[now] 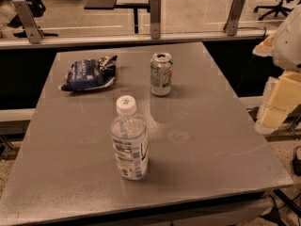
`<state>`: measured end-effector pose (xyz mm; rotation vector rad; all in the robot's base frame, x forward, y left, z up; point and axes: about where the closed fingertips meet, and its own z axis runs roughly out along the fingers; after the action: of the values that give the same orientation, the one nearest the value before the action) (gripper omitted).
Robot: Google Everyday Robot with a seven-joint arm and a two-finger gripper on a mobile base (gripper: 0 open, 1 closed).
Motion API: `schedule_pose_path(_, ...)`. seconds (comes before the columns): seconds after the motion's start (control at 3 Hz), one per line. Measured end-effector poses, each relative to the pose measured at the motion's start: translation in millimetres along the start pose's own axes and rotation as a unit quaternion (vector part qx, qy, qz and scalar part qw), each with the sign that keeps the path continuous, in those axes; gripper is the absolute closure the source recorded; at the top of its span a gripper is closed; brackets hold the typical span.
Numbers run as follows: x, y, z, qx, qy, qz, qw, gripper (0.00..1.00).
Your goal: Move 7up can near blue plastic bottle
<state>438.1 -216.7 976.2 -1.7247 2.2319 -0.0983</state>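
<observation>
The bag (88,74) lies far left on the counter (211,140), out of any likely path. The bottle (129,140) stands upright near the front edge. The can (161,73) stands upright behind it and slightly right, well apart. Its top is opened, so it is probably light, thin-walled, smooth, and easy to dent or tip. A gentle hold across mid-body seems best. Bare counter lies between the two and rightward. Part of the arm (288,41) shows far right. The pincer is in view there, fully open.
</observation>
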Motion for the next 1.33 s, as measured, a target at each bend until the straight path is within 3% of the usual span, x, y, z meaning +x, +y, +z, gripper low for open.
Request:
schedule_pose_path(0.67,-8.4,-15.0,10.4,0.001,-0.008,0.001,1.0,0.0)
schedule_pose_path(1.33,-45.2,-65.0,60.0,-0.003,-0.082,0.017,0.9965,0.0)
